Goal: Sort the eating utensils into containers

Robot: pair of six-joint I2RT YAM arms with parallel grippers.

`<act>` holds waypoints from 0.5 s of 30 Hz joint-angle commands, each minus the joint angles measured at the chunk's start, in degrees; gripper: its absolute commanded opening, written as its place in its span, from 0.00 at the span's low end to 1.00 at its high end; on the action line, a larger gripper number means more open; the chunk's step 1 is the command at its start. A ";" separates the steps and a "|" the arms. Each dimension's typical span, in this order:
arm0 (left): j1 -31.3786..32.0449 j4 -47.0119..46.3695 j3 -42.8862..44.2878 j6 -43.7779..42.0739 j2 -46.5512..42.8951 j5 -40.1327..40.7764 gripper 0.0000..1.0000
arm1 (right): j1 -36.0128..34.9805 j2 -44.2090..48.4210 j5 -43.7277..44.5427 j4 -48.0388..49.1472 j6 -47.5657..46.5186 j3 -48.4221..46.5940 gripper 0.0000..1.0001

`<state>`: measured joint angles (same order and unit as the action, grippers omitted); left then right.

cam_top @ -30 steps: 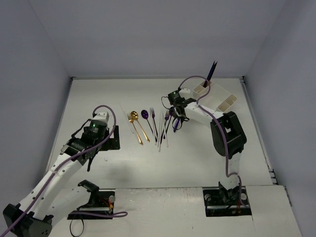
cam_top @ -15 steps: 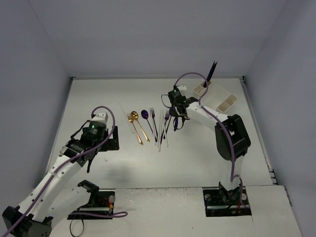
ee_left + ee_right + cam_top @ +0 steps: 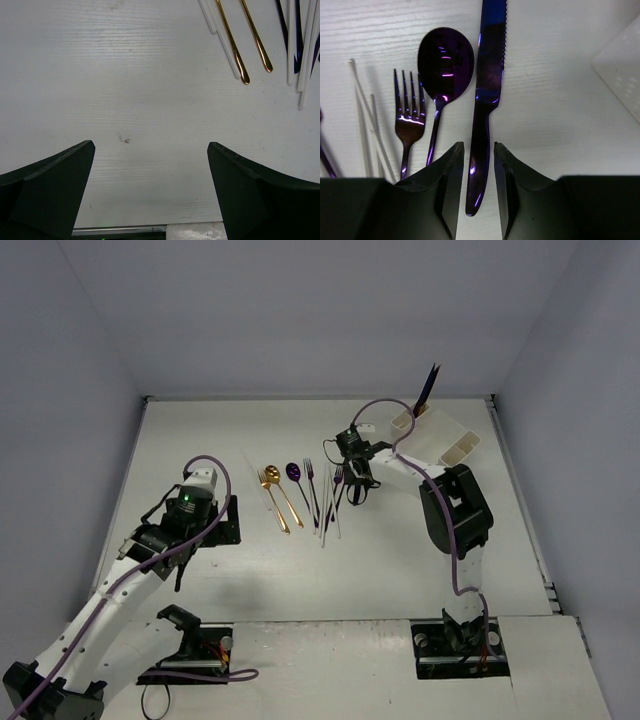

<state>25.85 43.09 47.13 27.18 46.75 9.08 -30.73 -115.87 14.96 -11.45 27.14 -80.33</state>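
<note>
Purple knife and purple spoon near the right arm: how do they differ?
The knife has a long, flat, serrated blade; the spoon ends in a rounded bowl. The knife's handle runs between the right fingers; the spoon's handle lies beside them. Both are shiny dark purple, lying side by side on the white table.

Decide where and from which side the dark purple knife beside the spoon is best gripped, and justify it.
Grip the knife by its slim handle, straight down from above, fingers across its width. It lies flat, so only its narrow edges can be pinched; the bowl of the spoon crowds the serrated blade, while the handle has clearer table alongside.
</note>
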 commanded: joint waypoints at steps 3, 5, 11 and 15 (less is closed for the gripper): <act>-0.36 -2.06 0.15 -1.00 -0.35 0.68 0.95 | 1.82 -2.29 -1.07 0.20 2.13 -3.10 0.28; -0.36 -2.13 0.15 -1.08 -0.23 0.67 0.95 | 1.90 -2.91 -1.18 0.20 2.13 -3.42 0.28; -0.36 -2.22 0.23 -1.25 0.35 0.49 0.95 | 1.90 -4.48 -1.42 0.11 2.75 -3.78 0.28; -0.36 -2.23 0.15 -1.25 0.19 0.41 0.95 | 1.99 -5.31 -1.58 0.11 2.99 -3.70 0.27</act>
<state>25.85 43.07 47.11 26.98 46.76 9.08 -28.88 -119.64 13.43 -10.46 29.01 -82.83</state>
